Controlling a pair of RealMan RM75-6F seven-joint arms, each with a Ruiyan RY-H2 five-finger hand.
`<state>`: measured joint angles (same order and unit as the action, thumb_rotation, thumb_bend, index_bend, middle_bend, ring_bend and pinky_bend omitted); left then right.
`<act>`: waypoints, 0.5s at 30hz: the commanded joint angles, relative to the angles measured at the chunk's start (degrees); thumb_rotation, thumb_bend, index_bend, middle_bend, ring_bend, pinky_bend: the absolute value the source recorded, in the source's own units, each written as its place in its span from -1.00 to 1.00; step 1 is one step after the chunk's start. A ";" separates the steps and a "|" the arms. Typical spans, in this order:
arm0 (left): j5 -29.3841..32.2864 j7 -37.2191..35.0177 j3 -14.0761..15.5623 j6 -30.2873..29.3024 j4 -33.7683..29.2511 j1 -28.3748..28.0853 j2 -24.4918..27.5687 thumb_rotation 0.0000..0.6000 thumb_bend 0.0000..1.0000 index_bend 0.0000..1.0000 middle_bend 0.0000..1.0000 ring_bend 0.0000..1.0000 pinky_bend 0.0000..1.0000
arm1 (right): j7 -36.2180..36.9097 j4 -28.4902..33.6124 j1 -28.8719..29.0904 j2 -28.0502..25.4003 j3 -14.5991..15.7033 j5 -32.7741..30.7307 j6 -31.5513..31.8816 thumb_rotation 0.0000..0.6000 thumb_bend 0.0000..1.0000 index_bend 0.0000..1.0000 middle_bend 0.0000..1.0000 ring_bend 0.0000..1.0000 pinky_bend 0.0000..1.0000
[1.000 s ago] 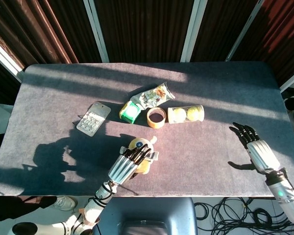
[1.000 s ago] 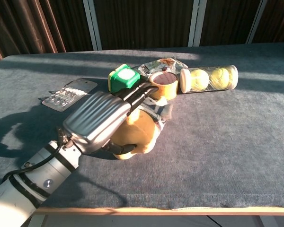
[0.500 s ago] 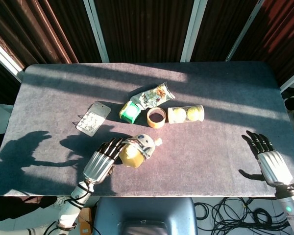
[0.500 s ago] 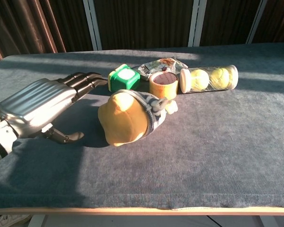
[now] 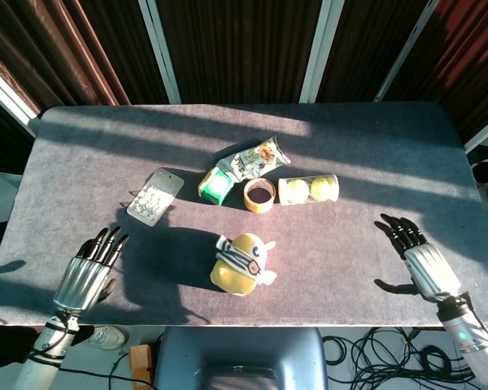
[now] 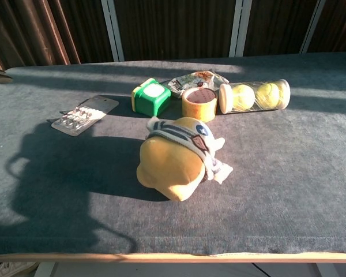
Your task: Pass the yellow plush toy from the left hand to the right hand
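Note:
The yellow plush toy (image 5: 241,262) with a grey-white scarf lies on its own on the table near the front middle, large in the chest view as the plush toy (image 6: 179,158). My left hand (image 5: 88,272) hovers far to its left by the table's front left edge, open and empty. My right hand (image 5: 416,257) is far to the right near the front right edge, open with fingers spread. Neither hand touches the toy, and only my left fingertips show in the chest view.
Behind the toy stand a green cube (image 5: 215,186), a tape roll (image 5: 259,195), a clear tube of tennis balls (image 5: 308,189) and a snack bag (image 5: 256,158). A blister pack (image 5: 155,196) lies to the left. The grey table (image 5: 374,154) ends close to both hands.
My left hand has let go of the plush toy and drawn away to the left front edge. The toy rolled a little to the right. My right hand shifted slightly.

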<state>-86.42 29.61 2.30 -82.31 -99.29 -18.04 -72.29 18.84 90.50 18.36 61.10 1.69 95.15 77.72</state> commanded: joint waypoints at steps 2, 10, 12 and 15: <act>1.93 -13.37 1.38 -6.14 3.79 6.89 4.75 1.00 -0.50 -1.00 -1.00 -1.00 -0.53 | 4.15 0.03 6.88 2.12 -2.79 2.25 -6.24 1.00 -1.00 -1.00 -1.00 -1.00 -1.00; 2.93 -20.12 -0.20 -9.43 8.35 10.60 5.20 1.00 -0.50 -1.00 -1.00 -1.00 -0.54 | 11.49 0.56 20.14 8.44 -6.83 0.61 -21.74 1.00 -1.00 -1.00 -1.00 -1.00 -1.00; 2.78 -21.38 -0.54 -9.76 8.43 11.08 5.42 1.00 -0.50 -1.00 -1.00 -1.00 -0.55 | 14.26 0.88 24.01 9.46 -7.57 -0.21 -26.86 1.00 -1.00 -1.00 -1.00 -1.00 -1.00; 2.55 -22.59 -0.60 -9.28 8.48 11.41 5.88 1.00 -0.50 -1.00 -1.00 -1.00 -0.55 | 16.26 0.50 28.52 11.25 -8.58 -1.40 -32.55 1.00 -1.00 -1.00 -1.00 -1.00 -1.00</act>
<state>-83.79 7.31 1.78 -91.75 -90.85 -6.81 -66.61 32.03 91.03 42.79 69.88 -5.25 95.25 50.47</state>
